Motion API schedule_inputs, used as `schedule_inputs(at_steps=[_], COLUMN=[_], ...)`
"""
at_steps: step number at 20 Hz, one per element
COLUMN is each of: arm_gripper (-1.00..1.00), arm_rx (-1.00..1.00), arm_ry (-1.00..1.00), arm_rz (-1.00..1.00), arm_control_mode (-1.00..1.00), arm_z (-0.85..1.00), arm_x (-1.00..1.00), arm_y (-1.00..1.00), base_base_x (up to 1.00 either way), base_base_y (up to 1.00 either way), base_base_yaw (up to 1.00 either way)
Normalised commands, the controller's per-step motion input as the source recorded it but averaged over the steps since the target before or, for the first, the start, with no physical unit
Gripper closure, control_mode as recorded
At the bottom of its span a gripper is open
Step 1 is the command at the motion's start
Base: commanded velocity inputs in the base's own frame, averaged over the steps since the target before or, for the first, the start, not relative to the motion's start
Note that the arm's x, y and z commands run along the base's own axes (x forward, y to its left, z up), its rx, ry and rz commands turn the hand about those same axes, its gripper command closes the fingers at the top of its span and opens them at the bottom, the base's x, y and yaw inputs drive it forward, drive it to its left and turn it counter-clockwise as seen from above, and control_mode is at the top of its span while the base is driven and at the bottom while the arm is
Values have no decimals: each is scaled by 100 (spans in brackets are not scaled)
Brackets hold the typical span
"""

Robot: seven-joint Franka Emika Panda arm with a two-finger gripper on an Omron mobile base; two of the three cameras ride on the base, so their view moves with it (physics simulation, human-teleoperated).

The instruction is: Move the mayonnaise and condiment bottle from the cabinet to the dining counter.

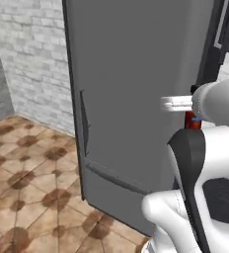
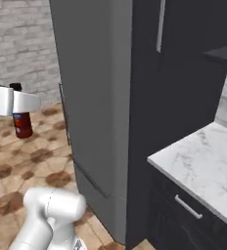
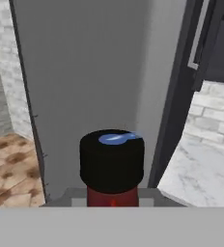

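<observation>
One condiment bottle [image 2: 22, 123] hangs upright in the clenched jaws beside the grey fridge [image 2: 91, 112], above the tiled floor [image 1: 27, 173]; carry it level, clear of that panel, toward the dining surface.

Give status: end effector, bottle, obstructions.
End effector shut on condiment bottle, carried clear of the floor. Grey fridge close ahead. Marble worktop to its right.
</observation>
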Motion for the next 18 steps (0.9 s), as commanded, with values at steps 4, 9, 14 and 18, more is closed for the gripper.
schedule_inputs(at_steps=[4,9,14,18], arm_gripper=[100,100,100,100], arm_rx=[0,0,0,0], arm_ry=[0,0,0,0], arm_rz=[0,0,0,0], arm_control_mode=[100,100,100,100], arm_z=[0,0,0,0], arm_x=[0,0,0,0], arm_y=[0,0,0,0], base_base_x=[0,0,12,83], base_base_y=[38,33,32,36], base_base_yaw=[79,74,63,24])
